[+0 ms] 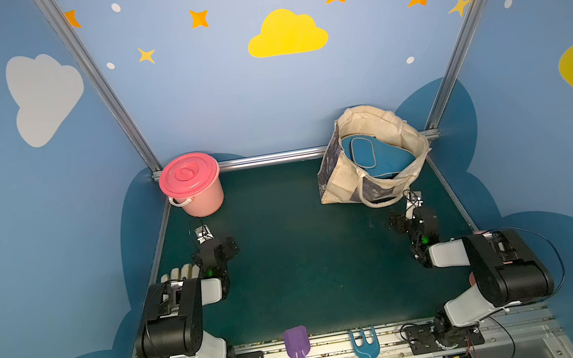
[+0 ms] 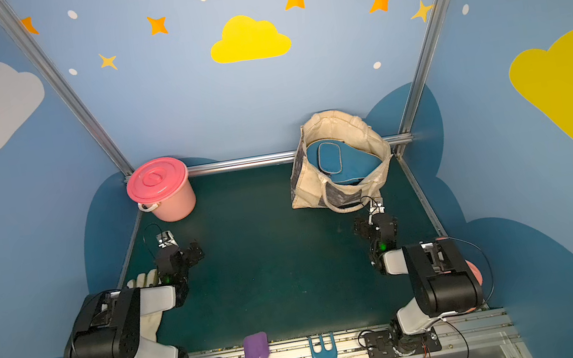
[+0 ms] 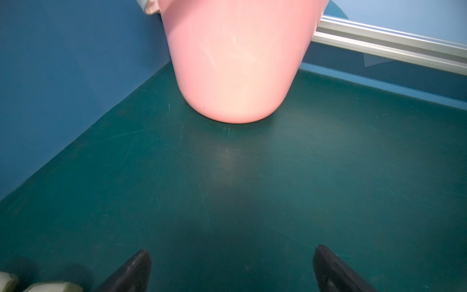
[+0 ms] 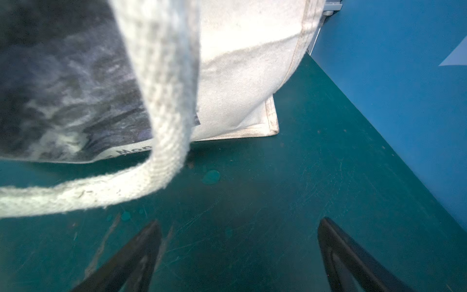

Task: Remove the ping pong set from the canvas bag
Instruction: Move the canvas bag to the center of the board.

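Shovel (image 1: 296, 344) and rake (image 1: 365, 344) lie across the near rail. Both of my pincers stand wide and hold nothing. My left pincer (image 3: 232, 251) sits low over the mat (image 3: 252, 189), facing the bucket (image 3: 235, 63). My right pincer (image 4: 240, 222) stops just short of the bag (image 4: 247, 75) and its drooping handle (image 4: 161, 75). A blue cover (image 1: 386, 156) lies inside the bag, in the far right corner

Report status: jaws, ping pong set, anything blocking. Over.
Left jaws open, empty; right jaws open, empty. Blue paddle cover inside canvas bag, not yet out. Rope handle droops ahead of right jaws.
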`<act>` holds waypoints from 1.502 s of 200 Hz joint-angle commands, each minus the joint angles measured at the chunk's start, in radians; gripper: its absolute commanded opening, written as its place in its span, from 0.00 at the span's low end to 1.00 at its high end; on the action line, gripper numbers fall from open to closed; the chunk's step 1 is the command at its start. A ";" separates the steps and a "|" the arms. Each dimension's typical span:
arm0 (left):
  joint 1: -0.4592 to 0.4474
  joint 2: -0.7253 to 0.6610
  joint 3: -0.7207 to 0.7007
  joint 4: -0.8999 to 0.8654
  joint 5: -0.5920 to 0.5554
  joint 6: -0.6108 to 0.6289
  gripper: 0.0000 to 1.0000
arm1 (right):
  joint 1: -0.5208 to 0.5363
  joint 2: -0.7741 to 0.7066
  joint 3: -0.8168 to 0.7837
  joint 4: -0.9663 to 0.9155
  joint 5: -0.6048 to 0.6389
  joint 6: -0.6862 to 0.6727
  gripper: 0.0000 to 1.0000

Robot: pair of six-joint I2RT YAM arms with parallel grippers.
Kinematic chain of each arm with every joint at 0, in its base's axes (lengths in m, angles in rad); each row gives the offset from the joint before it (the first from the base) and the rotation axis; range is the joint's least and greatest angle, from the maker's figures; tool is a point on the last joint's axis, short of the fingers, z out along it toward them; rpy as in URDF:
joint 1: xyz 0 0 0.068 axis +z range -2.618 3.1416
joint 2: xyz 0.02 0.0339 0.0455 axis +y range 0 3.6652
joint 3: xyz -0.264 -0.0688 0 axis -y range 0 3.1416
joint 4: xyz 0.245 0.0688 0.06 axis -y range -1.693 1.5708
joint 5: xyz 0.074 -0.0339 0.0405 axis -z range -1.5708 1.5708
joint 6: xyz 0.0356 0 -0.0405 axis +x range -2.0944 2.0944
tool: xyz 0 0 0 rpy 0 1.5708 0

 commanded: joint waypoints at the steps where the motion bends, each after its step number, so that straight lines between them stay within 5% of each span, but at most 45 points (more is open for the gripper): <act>1: 0.000 -0.013 0.019 0.001 -0.002 0.011 1.00 | 0.002 -0.014 0.015 0.009 -0.004 -0.001 0.95; 213: -0.028 -0.034 0.015 0.002 -0.028 0.042 1.00 | 0.002 -0.024 0.016 0.017 -0.014 -0.009 0.95; 232: -0.052 -0.104 -0.012 0.010 -0.074 0.080 1.00 | 0.028 -0.113 0.126 -0.275 -0.002 -0.037 0.95; 244: -0.099 -0.211 0.043 -0.194 -0.123 0.078 1.00 | 0.034 -0.188 0.228 -0.513 0.000 -0.010 0.95; 268: -0.154 -0.363 0.127 -0.429 -0.173 0.038 1.00 | 0.034 -0.329 0.285 -0.656 -0.032 0.012 0.95; 300: -0.228 -0.505 0.266 -0.651 -0.085 0.073 1.00 | 0.035 -0.463 0.410 -0.843 -0.019 0.037 0.95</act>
